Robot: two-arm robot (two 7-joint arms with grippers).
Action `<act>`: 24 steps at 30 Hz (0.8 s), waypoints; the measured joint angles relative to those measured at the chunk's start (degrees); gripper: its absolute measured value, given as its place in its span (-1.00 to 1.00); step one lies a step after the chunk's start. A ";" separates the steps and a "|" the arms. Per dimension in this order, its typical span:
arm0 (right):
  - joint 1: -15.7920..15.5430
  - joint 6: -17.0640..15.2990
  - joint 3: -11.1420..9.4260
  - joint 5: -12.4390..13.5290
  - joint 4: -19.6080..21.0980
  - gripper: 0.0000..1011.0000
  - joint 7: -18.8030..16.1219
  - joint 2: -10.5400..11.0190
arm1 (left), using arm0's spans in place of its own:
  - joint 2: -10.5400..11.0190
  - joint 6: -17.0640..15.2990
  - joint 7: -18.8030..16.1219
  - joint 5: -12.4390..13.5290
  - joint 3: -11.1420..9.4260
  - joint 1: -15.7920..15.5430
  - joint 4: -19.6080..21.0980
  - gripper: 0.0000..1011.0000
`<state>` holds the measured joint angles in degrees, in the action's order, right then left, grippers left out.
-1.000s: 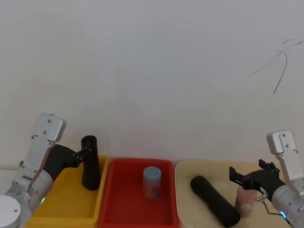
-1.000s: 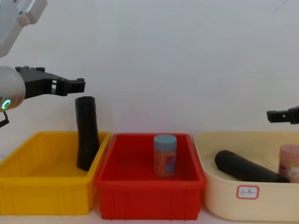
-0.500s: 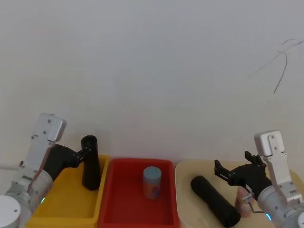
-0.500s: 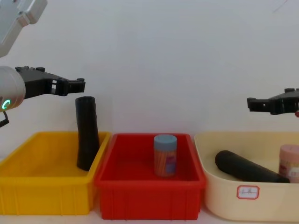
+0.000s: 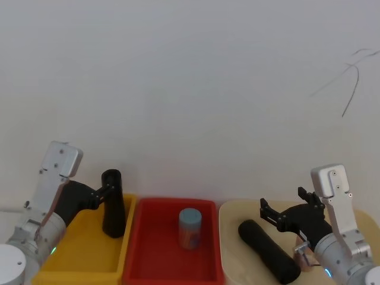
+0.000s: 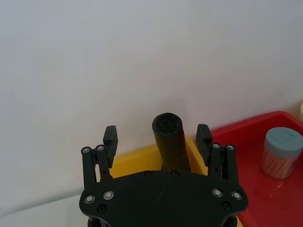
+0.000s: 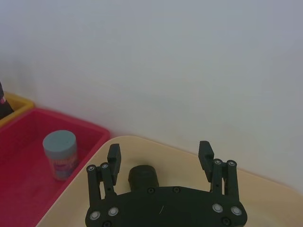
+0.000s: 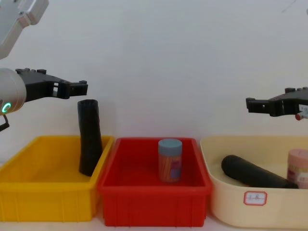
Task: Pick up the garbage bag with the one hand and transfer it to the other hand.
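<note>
One thick matte black cylinder, rounded end, lying aslant in cream bin [image 8: 226,211] at right, beside pink jar [image 8: 298,167]. Right gripper [image 5: 285,215] above it, fingers spread, empty. Left gripper [image 8: 72,88] spread, empty, over garbage bag, slimmer black roll [image 8: 90,143] upright in yellow bin [image 8: 43,202]. Red bin [image 8: 154,204] between: one blue-lidded jar [image 8: 170,160]. Three bins counted.

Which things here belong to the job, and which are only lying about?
Job: garbage bag in the yellow bin; right gripper, open; left gripper, open above it.

Lying about: black cylinder, cream bin, red bin, blue-lidded jar, pink jar.
</note>
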<state>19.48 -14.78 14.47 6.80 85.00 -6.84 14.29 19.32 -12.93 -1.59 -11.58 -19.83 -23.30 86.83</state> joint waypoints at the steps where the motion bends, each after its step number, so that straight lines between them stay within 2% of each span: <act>1: -0.03 0.12 0.03 -0.02 0.03 0.98 0.01 -0.04 | 0.00 0.00 0.00 0.00 0.00 0.00 0.00 0.98; 24: -0.23 0.77 0.26 -0.22 0.24 0.98 0.04 -0.38 | 0.00 0.00 0.00 0.00 0.00 0.00 0.00 0.98</act>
<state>19.25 -14.01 14.74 6.58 85.24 -6.80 13.91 19.32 -12.93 -1.59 -11.58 -19.83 -23.30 86.83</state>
